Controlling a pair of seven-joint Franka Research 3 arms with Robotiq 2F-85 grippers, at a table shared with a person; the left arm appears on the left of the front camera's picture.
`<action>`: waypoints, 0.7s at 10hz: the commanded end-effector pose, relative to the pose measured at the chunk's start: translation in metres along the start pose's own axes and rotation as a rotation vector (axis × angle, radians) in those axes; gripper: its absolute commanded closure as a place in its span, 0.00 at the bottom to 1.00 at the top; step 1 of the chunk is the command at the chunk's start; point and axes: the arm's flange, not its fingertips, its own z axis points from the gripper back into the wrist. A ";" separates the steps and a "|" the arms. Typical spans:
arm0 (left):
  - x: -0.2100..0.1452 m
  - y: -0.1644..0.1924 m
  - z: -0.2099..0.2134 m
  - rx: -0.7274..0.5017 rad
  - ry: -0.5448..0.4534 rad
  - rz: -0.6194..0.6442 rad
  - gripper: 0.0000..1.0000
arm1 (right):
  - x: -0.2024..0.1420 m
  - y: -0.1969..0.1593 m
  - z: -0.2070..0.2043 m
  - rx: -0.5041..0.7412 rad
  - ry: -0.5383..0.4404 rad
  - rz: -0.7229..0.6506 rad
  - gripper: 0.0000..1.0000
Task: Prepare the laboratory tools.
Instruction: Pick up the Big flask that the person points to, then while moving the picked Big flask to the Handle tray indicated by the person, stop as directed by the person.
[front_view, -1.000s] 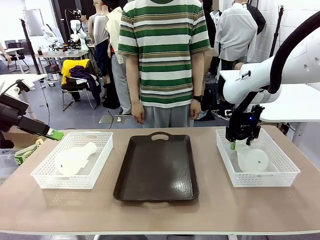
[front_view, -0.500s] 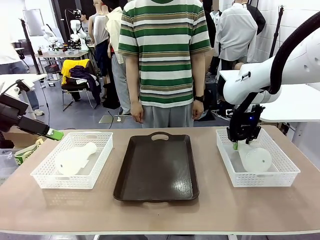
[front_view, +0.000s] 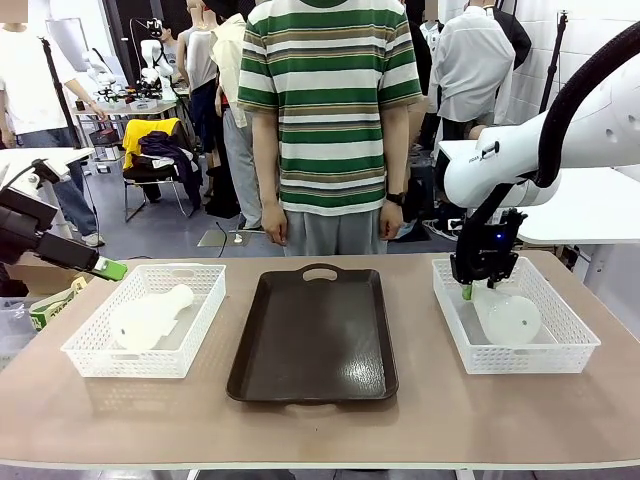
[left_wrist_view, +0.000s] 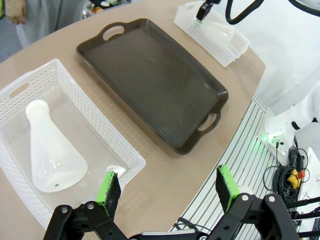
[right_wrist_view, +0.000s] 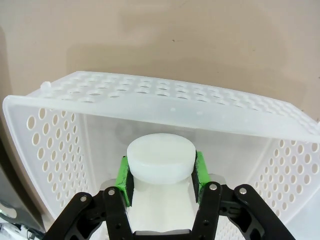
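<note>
Front: the right gripper pinches the neck of a flask in the basket right of the tray. Left wrist: the left gripper is wide open, the other flask lying left of the tray. Right wrist: the pads hold only the smooth neck, so it could slip

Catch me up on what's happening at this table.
The right gripper has its jaws shut on the neck of the right flask, which is tilted inside the right basket. The left gripper hangs open by the table's left end, near the left basket, where the left flask lies on its side. The dark tray sits between the baskets, and a person stands at the far side.
</note>
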 end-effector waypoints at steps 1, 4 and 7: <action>-0.001 0.002 0.000 -0.017 -0.017 -0.015 0.00 | 0.000 -0.004 0.000 -0.019 0.000 -0.022 1.00; -0.001 0.002 0.000 -0.017 -0.017 -0.015 0.00 | 0.000 -0.004 0.000 -0.019 0.000 -0.022 1.00; -0.001 0.002 0.000 -0.017 -0.017 -0.015 0.00 | 0.000 -0.004 0.000 -0.019 0.000 -0.022 1.00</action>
